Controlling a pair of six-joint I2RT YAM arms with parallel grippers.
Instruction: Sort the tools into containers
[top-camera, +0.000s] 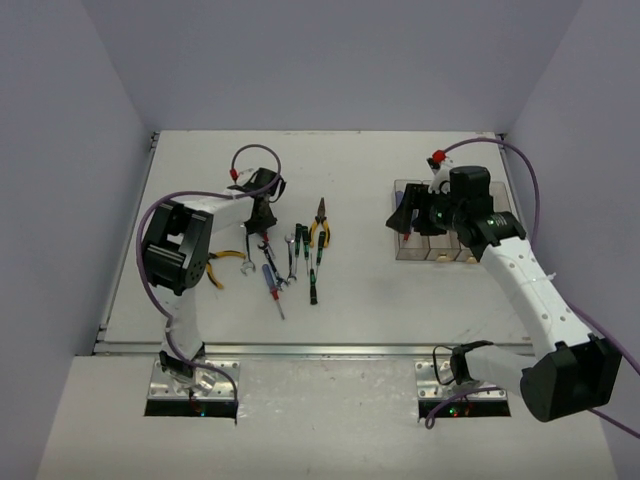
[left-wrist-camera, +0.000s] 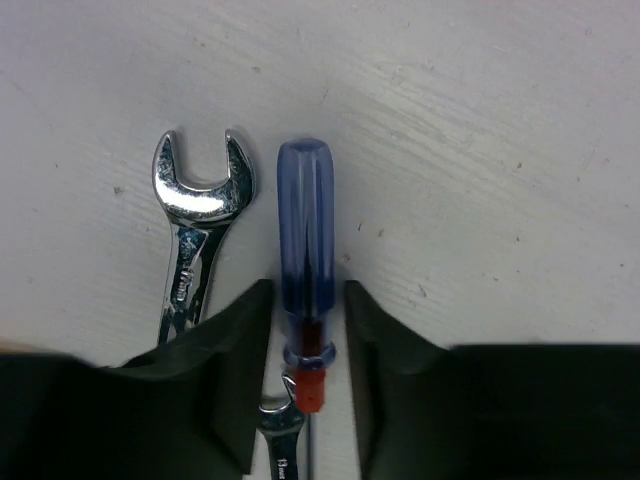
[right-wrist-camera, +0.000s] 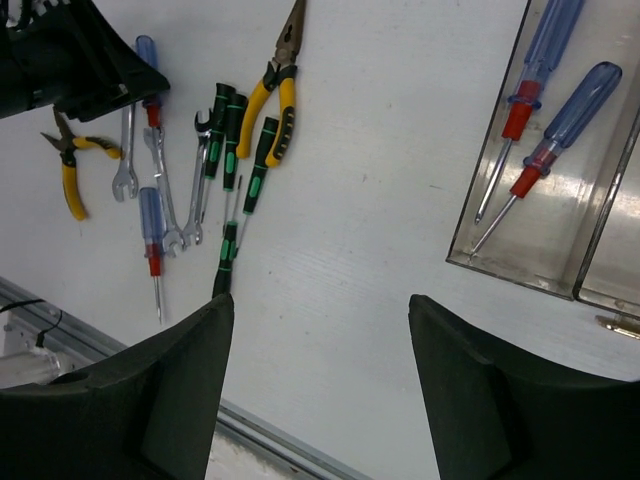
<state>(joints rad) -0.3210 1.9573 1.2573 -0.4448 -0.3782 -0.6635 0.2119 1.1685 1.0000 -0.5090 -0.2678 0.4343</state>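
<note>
On the left side of the counter (top-camera: 360, 290), the left gripper (left-wrist-camera: 308, 292) has its fingers (left-wrist-camera: 235, 370) set one on each side of a blue-handled screwdriver (left-wrist-camera: 305, 210). They sit low on the handle near the red collar, so a squeeze would catch it across its width. They are very close to the plastic, yet I cannot tell whether they pinch it; the tool lies flat on the surface. An open-end wrench (left-wrist-camera: 195, 225) lies just beside it, outside one finger, which is probably why the approach is so narrow and lined up with the shaft.

The right gripper (right-wrist-camera: 320, 305) hangs empty, fingers spread wide, near the end of the containers (top-camera: 440, 245), likely keeping out of the way. The end bin (right-wrist-camera: 545, 255) holds two blue screwdrivers (right-wrist-camera: 585, 100) side by side, which suggests it is the home for this kind. The neighbouring bin (right-wrist-camera: 612, 250) shows only a corner, with a bit of metal at the frame edge that I cannot identify. Loose on the counter lie yellow-handled pliers (right-wrist-camera: 275, 95), green-and-black screwdrivers (right-wrist-camera: 235, 135), wrenches (right-wrist-camera: 165, 195) and another blue one (right-wrist-camera: 150, 215).
</note>
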